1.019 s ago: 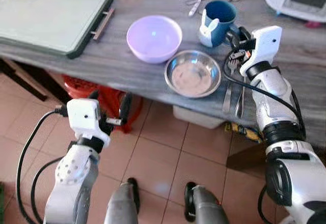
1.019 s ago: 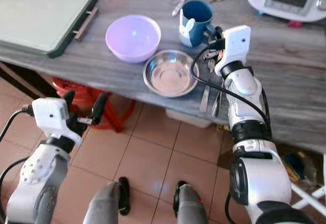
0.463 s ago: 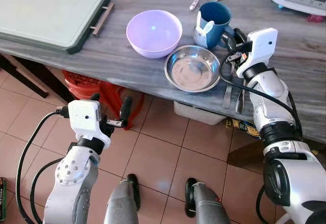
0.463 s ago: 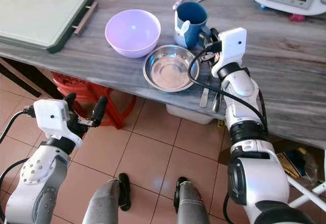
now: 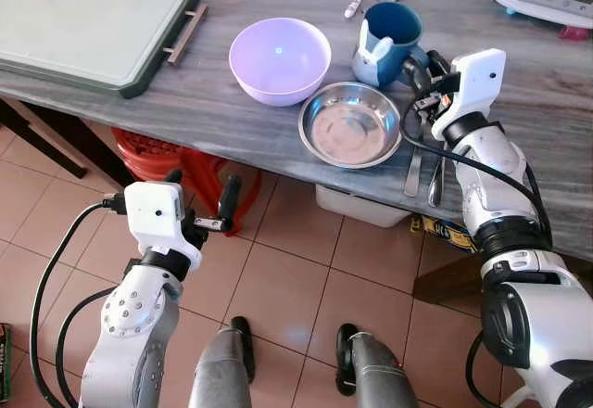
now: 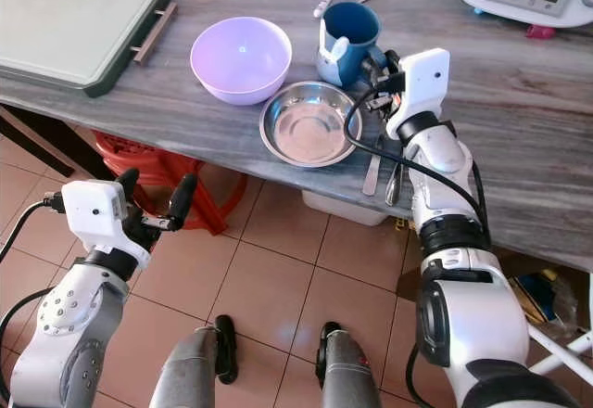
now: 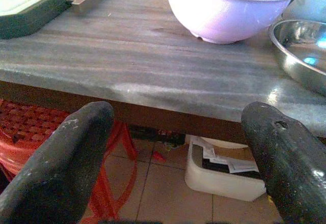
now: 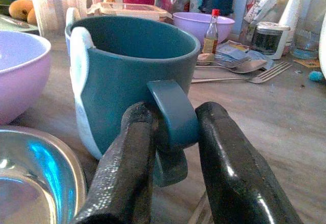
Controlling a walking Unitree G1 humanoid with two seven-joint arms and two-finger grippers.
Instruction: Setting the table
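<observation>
While its two black fingers are pinching the handle, the right gripper (image 8: 170,147) is holding the blue mug (image 5: 391,42) on the grey table (image 5: 232,116).
The mug is standing upright at the far right of the steel bowl (image 5: 350,130), with the lilac bowl (image 5: 279,58) sitting just left of it and a fork and spoon (image 5: 424,172) lying near the table's near edge under the right arm. The left gripper (image 7: 173,158) is just off the near edge of the table with its fingers spread wide apart, holding nothing, above the tiled floor (image 5: 296,287). A green-rimmed cutting board (image 5: 88,23) is lying at the far left.
</observation>
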